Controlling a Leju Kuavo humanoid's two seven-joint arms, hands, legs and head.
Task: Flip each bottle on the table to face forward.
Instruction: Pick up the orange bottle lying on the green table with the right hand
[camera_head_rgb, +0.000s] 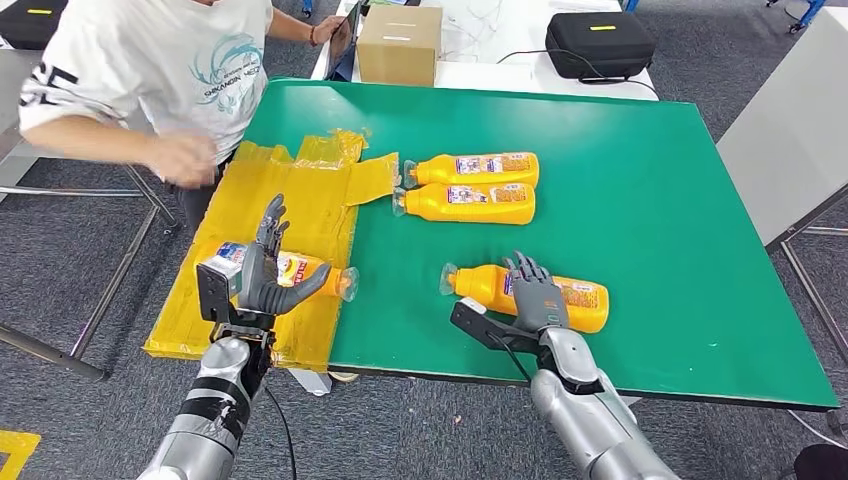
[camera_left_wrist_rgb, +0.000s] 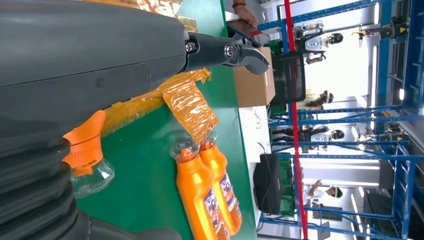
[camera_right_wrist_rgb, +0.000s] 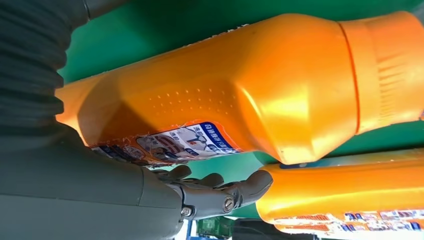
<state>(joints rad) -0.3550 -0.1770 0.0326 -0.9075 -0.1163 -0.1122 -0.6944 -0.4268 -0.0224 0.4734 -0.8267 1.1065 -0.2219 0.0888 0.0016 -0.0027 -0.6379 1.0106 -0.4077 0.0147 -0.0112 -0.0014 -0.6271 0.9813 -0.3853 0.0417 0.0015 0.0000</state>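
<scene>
Several orange bottles with clear caps lie on their sides on the green table (camera_head_rgb: 660, 210). My right hand (camera_head_rgb: 538, 296) lies over the nearest bottle (camera_head_rgb: 585, 297), fingers straight across its middle; the right wrist view shows that bottle (camera_right_wrist_rgb: 280, 85) tight against the palm with its label partly visible. My left hand (camera_head_rgb: 262, 268) is over another bottle (camera_head_rgb: 305, 270) on a yellow plastic sheet (camera_head_rgb: 300, 195), fingers (camera_left_wrist_rgb: 227, 51) straight and thumb stretched along it; its orange neck (camera_left_wrist_rgb: 85, 145) sits by the thumb tip. Two more bottles (camera_head_rgb: 480, 167) (camera_head_rgb: 470, 202) lie side by side further back, labels up.
A person (camera_head_rgb: 150, 70) leans in at the far left, one hand (camera_head_rgb: 185, 158) above the yellow sheet's far corner. A cardboard box (camera_head_rgb: 400, 42) and a black case (camera_head_rgb: 598, 42) sit on the white table behind. The green table's front edge runs just below my hands.
</scene>
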